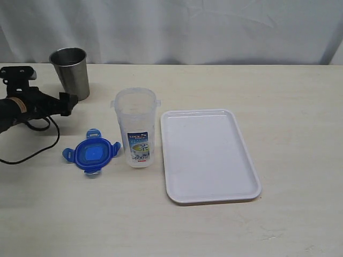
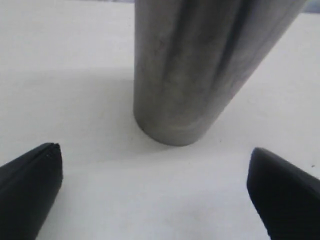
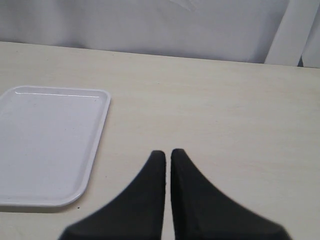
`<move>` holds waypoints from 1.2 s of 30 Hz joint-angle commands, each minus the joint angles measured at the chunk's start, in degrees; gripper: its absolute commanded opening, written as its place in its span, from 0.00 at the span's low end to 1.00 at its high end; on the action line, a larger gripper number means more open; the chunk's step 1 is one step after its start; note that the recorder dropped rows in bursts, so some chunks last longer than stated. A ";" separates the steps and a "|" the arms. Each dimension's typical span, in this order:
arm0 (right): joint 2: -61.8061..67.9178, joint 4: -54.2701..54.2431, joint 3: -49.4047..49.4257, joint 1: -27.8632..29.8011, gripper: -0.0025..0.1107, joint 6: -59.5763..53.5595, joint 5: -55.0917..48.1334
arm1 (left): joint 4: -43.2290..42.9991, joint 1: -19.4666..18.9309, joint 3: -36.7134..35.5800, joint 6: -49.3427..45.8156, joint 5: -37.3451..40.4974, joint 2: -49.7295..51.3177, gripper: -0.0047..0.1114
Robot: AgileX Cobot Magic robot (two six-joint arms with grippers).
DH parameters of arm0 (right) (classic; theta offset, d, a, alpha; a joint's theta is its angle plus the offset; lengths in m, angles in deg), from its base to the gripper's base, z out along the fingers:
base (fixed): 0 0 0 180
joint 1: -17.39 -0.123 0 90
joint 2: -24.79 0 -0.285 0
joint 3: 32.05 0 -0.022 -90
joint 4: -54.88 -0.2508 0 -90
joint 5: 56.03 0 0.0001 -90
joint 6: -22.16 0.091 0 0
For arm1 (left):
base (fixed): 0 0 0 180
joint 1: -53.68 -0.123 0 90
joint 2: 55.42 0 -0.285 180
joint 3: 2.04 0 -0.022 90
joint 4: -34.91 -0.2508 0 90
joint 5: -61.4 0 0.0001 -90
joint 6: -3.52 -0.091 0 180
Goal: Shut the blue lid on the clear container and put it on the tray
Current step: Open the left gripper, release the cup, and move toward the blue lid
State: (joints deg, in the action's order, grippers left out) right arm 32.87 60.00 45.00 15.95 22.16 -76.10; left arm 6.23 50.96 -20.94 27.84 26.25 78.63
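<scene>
**Blue lid off, clear container beside tray**

The blue lid (image 1: 91, 153) is laid flat on the worktop (image 1: 278, 91), flaps spread, just beside the clear container (image 1: 137, 128). The container is stood upright and uncapped, between the lid and the tray (image 1: 209, 155). The left hand (image 2: 154, 160) is spread wide and pointed at a steel cup (image 1: 71, 72). The right hand (image 3: 167, 155) is pressed together over the worktop, near the tray.

Left arm (image 1: 21, 107) stretched level, left hand (image 1: 68, 103) spread wide and empty, right hand (image 3: 167, 156) pinched together, empty
</scene>
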 commanded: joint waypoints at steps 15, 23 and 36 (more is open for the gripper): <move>-0.30 0.04 0.18 0.00 0.06 0.00 0.25 | -0.71 1.54 -6.85 4.86 30.99 -22.01 0.89; -0.30 0.04 0.18 0.00 0.06 0.00 0.25 | 3.09 8.25 -6.54 6.04 47.07 -24.10 0.83; -0.30 0.04 0.18 0.00 0.06 0.00 0.25 | 19.73 11.26 -2.65 -1.73 63.00 -23.85 0.58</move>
State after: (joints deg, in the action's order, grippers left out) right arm 32.87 60.00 45.00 15.95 22.16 -76.10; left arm 20.46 62.41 -24.59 30.16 86.41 55.08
